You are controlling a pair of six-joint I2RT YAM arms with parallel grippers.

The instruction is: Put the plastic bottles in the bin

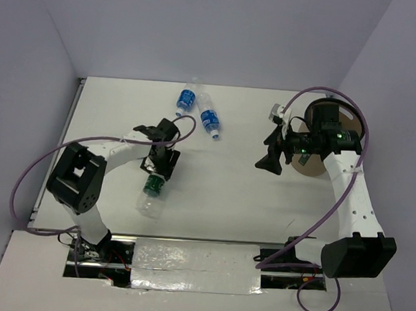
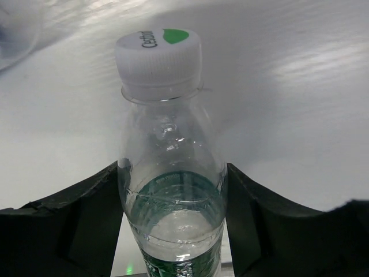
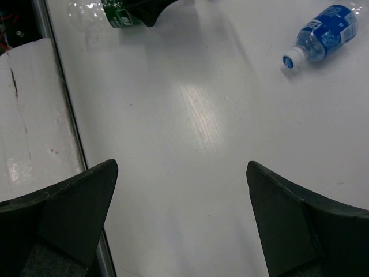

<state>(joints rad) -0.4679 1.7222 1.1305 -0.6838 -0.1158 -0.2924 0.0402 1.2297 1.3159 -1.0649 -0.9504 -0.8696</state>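
Note:
My left gripper (image 1: 161, 168) is shut on the green-label bottle (image 1: 151, 192), jaws pressed on both sides of its shoulder just above the label. In the left wrist view the bottle (image 2: 170, 190) fills the space between the fingers, white cap pointing away. Two blue-label bottles (image 1: 187, 98) (image 1: 209, 121) lie at the table's far middle. One of them shows in the right wrist view (image 3: 323, 33). The tan bin (image 1: 316, 168) stands at the right, mostly hidden behind my right arm. My right gripper (image 1: 271, 157) is open and empty, left of the bin. Part of another clear bottle is in view at the top left of the left wrist view.
The table's left edge has a metal strip (image 1: 65, 126). Purple cables loop over both arms. A foil-taped strip (image 1: 192, 266) runs along the near edge between the arm bases. The right wrist view shows the green-label bottle (image 3: 112, 14) at its top left.

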